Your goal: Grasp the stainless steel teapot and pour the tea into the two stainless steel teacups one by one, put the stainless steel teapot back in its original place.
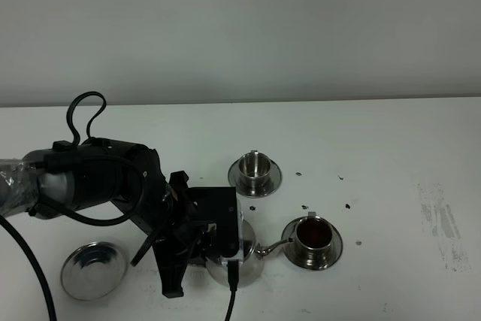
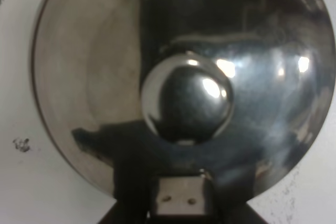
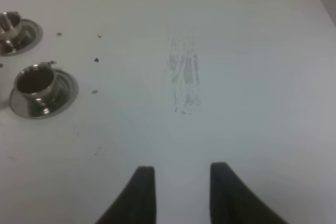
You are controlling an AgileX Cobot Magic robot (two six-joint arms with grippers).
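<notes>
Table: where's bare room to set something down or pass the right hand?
Free: the stretch right of the far cup and near cup, around the grey smudge, ahead of the open right hand; also the strip behind the far cup. Crowded: left arm, teapot and near cup bunched; big saucer front left.

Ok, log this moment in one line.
steel teapot: left arm, spout at near teacup | near teacup: tea in | far teacup: looks empty | right end effector: open

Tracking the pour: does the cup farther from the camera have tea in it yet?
No, the far teacup shows bare shiny steel inside; only the near teacup holds dark tea.
</notes>
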